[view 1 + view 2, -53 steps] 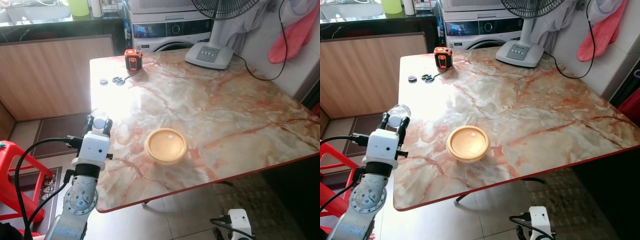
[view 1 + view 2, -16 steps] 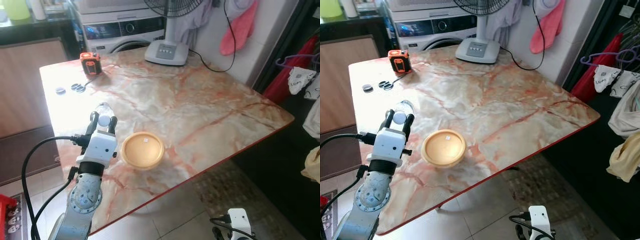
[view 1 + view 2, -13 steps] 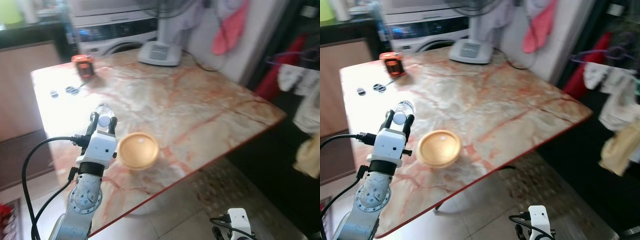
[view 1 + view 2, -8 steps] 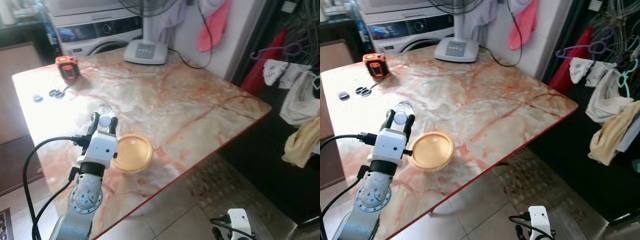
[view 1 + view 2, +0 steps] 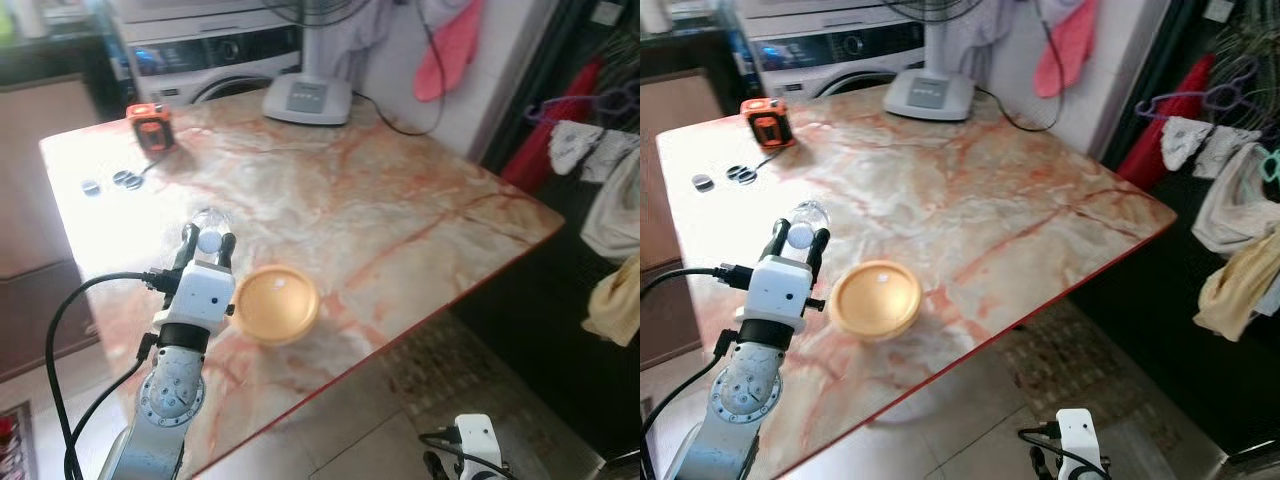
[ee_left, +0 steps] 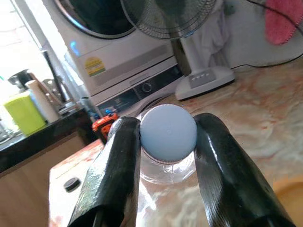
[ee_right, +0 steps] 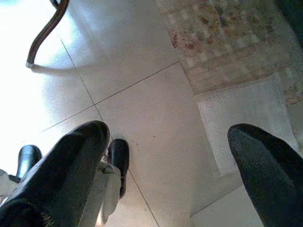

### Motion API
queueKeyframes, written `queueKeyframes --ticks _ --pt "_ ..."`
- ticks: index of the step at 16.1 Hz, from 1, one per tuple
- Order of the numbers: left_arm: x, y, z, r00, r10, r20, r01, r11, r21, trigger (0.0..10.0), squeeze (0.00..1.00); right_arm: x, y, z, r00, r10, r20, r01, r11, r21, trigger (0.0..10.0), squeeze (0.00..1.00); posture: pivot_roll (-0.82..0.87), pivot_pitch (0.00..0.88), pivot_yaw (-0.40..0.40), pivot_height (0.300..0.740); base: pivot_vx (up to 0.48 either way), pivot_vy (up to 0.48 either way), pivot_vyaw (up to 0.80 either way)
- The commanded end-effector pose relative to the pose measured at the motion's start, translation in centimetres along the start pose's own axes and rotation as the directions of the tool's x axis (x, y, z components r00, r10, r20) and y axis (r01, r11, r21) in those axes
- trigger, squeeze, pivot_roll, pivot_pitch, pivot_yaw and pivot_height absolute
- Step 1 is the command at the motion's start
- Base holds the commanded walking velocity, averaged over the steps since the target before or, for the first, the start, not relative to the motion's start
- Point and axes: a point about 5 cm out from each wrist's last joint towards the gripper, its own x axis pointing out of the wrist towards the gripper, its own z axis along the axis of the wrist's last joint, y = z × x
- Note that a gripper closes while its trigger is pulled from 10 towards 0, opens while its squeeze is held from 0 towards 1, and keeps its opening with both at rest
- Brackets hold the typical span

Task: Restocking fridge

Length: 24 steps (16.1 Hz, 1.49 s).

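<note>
The marble-patterned bench (image 5: 400,200) is occupying most of both eye views, with a red edge along its near side. A washing machine (image 5: 210,55) is standing behind its far end, and a standing fan's base (image 5: 305,98) is sitting on the far part of the bench. A pink cloth (image 5: 450,50) is hanging on the wall to the right, and further garments (image 5: 1230,230) are hanging at the right edge.

A shallow yellow bowl (image 5: 276,303) is sitting upright near the front left of the bench; nothing can be made out inside it. A small clear bottle (image 6: 166,142) with a pale blue cap is being held just left of the bowl, above the bench, its cap facing the wrist camera. Its contents cannot be determined.

The left tool (image 5: 207,242) is raised over the bench, its two black fingers (image 6: 118,165) closed against both sides of the bottle just below the cap. The right tool (image 7: 170,170) is hanging low beside the bench with its fingers spread wide, gripping nothing.

An orange tape measure (image 5: 150,124) and small dark round objects (image 5: 110,182) are lying at the far left corner.

The left wrist view is showing a lime-green container (image 6: 22,111) on a dark counter beyond the bench. The right wrist view is showing a pale tiled floor (image 7: 151,109), a patterned mat (image 7: 227,42) and a curved bench leg (image 7: 47,28).
</note>
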Motion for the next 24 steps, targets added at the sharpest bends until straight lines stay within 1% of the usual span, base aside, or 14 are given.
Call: queueKeyframes --ticks 1,4,9,13,24 --pt "0.08 -0.07 0.57 0.999 -0.005 0.036 0.005 1.0 -0.001 10.0 0.0 -0.12 -0.31 -0.44 1.0 -0.01 -0.016 0.01 1.0 0.008 10.0 0.0 0.03 0.008 -0.047 0.74 -0.277 0.0 -0.58" --pt "0.05 0.03 0.51 0.999 -0.004 0.034 0.004 1.0 0.002 10.0 0.0 -0.12 -0.29 -0.44 1.0 -0.007 -0.017 0.007 1.0 0.007 10.0 0.0 0.03 0.008 -0.047 0.74 -0.275 0.0 -0.67" --pt "0.09 0.04 0.51 0.999 -0.003 0.035 0.003 1.0 0.002 10.0 0.0 -0.12 -0.29 -0.25 1.0 -0.013 0.008 0.013 1.0 0.02 10.0 0.0 0.03 0.008 -0.048 0.74 -0.274 0.0 0.0" --pt "0.09 0.09 0.51 0.999 -0.003 0.036 0.003 1.0 0.004 10.0 0.0 -0.12 -0.27 -0.3 1.0 -0.012 0.002 0.012 1.0 0.017 10.0 0.0 0.03 0.007 -0.046 0.74 -0.275 0.0 0.0" --pt "0.12 -0.09 0.54 0.999 -0.014 0.038 0.014 1.0 -0.006 10.0 0.0 -0.12 -0.26 -0.32 1.0 -0.008 -0.001 0.008 1.0 0.013 10.0 0.0 0.03 0.007 -0.047 0.74 -0.272 0.0 -0.7"
